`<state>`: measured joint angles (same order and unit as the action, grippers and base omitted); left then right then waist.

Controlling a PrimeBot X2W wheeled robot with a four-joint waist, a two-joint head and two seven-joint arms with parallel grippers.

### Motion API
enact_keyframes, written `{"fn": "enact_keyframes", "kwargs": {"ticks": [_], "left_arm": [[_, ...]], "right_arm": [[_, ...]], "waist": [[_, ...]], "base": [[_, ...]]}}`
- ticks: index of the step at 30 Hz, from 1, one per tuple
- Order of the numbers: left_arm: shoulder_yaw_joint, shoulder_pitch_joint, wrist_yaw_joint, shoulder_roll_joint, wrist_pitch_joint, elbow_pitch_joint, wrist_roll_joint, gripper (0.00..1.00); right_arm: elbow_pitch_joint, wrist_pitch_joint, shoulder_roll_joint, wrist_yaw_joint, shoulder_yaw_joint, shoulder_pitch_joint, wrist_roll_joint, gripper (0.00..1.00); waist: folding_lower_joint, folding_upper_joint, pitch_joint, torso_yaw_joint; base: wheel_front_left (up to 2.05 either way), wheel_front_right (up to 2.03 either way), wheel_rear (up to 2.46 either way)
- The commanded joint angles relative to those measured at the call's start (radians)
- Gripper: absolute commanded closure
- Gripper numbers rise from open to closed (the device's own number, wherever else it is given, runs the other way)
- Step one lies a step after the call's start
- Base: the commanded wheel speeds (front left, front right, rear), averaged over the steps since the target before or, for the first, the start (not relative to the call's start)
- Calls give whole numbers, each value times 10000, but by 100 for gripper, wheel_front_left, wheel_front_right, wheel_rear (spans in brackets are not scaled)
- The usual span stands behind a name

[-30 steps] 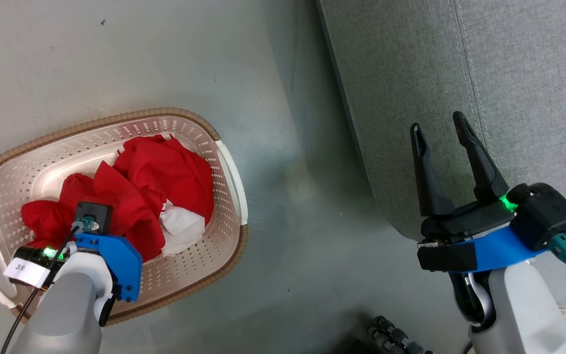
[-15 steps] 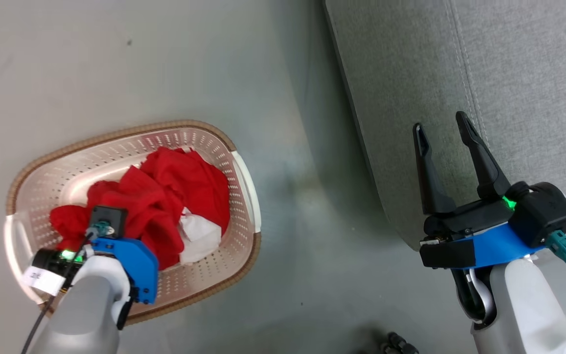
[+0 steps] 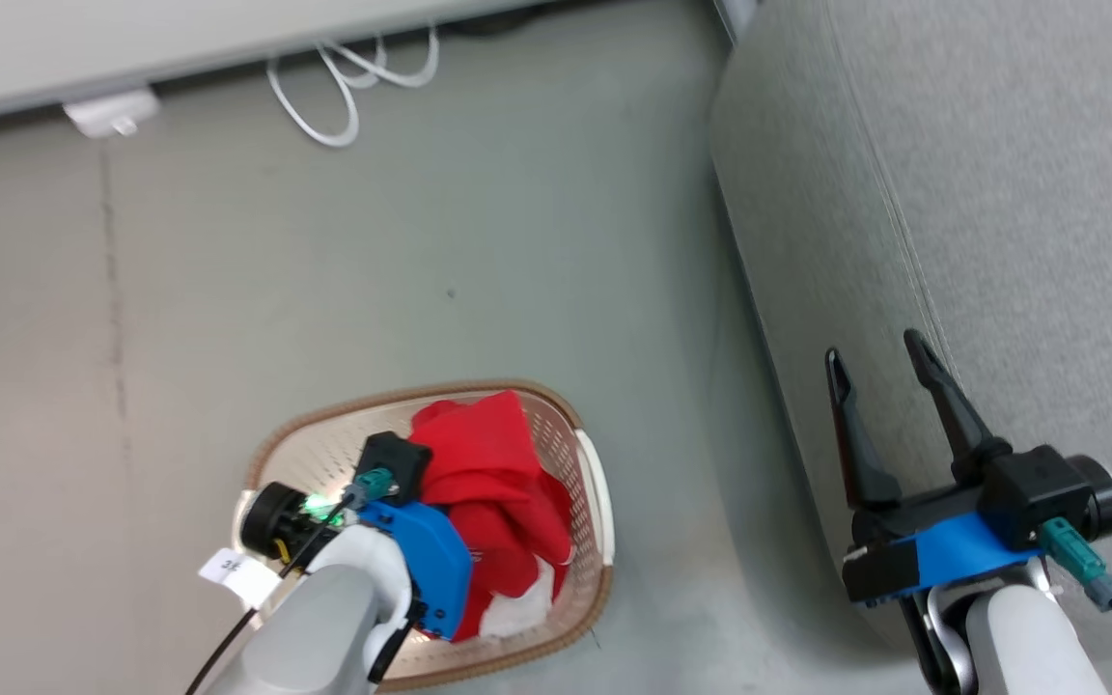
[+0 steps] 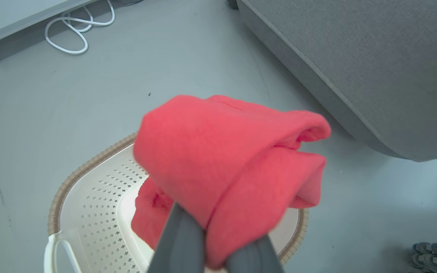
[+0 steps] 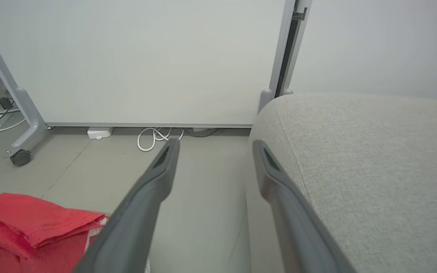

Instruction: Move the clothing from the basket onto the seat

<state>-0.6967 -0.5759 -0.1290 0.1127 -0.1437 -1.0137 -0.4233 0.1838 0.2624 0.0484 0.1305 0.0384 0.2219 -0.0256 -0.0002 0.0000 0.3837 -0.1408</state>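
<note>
The soft bright red fabric clothing (image 4: 226, 163) is bunched in a thick fold just above the cream-white perforated plastic basket (image 4: 89, 167), with more of it, red and white, lying inside. It looks light, limp and prone to trailing, so a pinch through a doubled fold seems safest. The left gripper (image 4: 212, 237) pinches just such a fold; the right gripper (image 3: 872, 349) hangs spread, empty, by the big grey upholstered seat (image 3: 1000, 193).

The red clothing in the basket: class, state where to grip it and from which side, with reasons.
Grip a raised fold at the top of the clothing, coming from above: the basket walls block the sides and the crumpled cloth offers folds. The left gripper is shut on one.
</note>
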Motion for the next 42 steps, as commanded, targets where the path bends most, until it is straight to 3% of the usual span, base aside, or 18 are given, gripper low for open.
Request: {"fn": "enact_keyframes", "kwargs": {"ticks": [1,9,19,33,42], "left_arm": [[-222,109,-15,-35,13,205,-177,100],[-1438,-380,-16,-57,152,1811,-1367,100],[-2483,-1776,-17,-364,584,3139,-2007,100],[-2875,-2547,37,-592,530,2963,-2555,100],[-3067,-2700,53,-609,431,2805,-2702,100]], "right_arm": [[60,40,29,5,-21,-196,114,0],[417,38,32,5,37,-908,259,0],[551,-226,32,5,374,-1440,210,0],[222,-651,30,5,1001,-1503,102,0],[763,-1390,32,5,1786,-619,418,0]], "waist": [[2,0,-1334,1020],[2,0,-2646,1686],[2,0,-3686,2069],[2,0,-3963,1654],[2,0,-3837,1459]], "base": [[0,0,0],[0,0,0],[0,0,0],[0,0,0],[0,0,0]]}}
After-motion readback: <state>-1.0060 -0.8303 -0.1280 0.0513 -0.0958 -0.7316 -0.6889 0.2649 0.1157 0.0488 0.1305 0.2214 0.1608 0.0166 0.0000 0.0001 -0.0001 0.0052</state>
